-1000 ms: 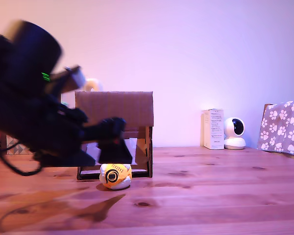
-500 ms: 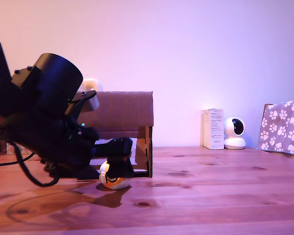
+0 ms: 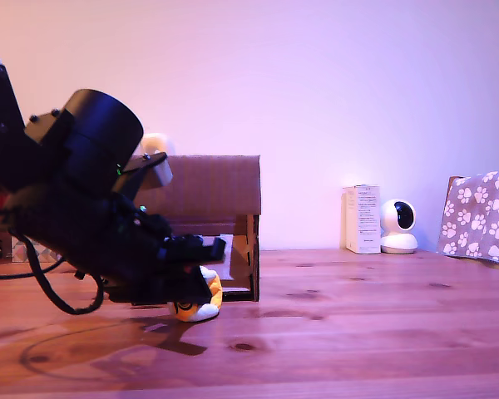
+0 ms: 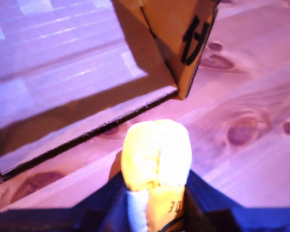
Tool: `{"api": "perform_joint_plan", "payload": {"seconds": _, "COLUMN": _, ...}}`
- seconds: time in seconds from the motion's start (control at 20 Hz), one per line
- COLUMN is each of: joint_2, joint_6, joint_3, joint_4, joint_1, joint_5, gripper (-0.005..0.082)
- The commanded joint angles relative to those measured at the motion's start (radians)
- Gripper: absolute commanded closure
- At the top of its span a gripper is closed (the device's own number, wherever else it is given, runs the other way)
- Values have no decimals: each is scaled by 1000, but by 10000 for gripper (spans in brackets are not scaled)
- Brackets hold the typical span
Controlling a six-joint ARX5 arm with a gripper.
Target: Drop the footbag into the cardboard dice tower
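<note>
Your black gripper [image 3: 195,287] is down at the wooden table [image 3: 358,324], its dark fingers [image 4: 203,203] pressed against both sides of the small soft footbag of yellow-orange and white panels [image 4: 156,162], so you are holding it. In the exterior view the footbag [image 3: 201,306] sits low, at or just above the tabletop; you cannot tell whether it touches. It lies directly in front of the lower front opening of the brown corrugated cardboard dice tower [image 3: 208,184]. The wrist view shows the tower's sloped ramp [image 4: 63,77] just beyond the footbag. At the exterior view's right, well apart, stand a white carton [image 3: 363,219], a small white round camera [image 3: 397,226] and a paw-print patterned box [image 3: 481,218].
</note>
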Motion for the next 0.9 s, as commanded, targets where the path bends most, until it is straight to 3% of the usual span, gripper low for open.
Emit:
{"api": "perform_joint_plan", "payload": {"seconds": 0.0, "joint_2": -49, "joint_6": 8, "joint_3": -6, "joint_4": -46, "joint_1": -10, "joint_5": 34, "gripper": 642}}
{"api": "perform_joint_plan", "payload": {"seconds": 0.55, "joint_2": -468, "joint_6": 8, "joint_3": -6, "joint_4": -402, "joint_1": -13, "joint_5": 48, "gripper": 642}}
{"api": "perform_joint_plan", "payload": {"seconds": 0.85, "joint_2": -627, "joint_6": 26, "joint_3": -6, "joint_4": -412, "joint_1": -12, "joint_5": 42, "gripper": 642}}
